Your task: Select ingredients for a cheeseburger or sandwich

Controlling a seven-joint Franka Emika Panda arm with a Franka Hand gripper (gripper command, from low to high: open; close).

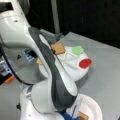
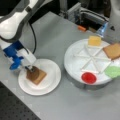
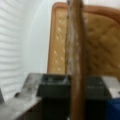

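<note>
My gripper is shut on the dark brown patty, which it holds on edge over a tan toast square lying on the white paper plate. In the wrist view the patty is a thin upright strip between the fingers, with the toast right behind it. The other ingredients lie in the divided white tray: yellow cheese, a second toast, green lettuce and a red tomato disc. In a front view I also see toast, lettuce and tomato.
My own arm hides much of the tray and plate in a front view. A small orange object and grey equipment sit behind the tray. The grey table ends at a dark edge at a front view's bottom left.
</note>
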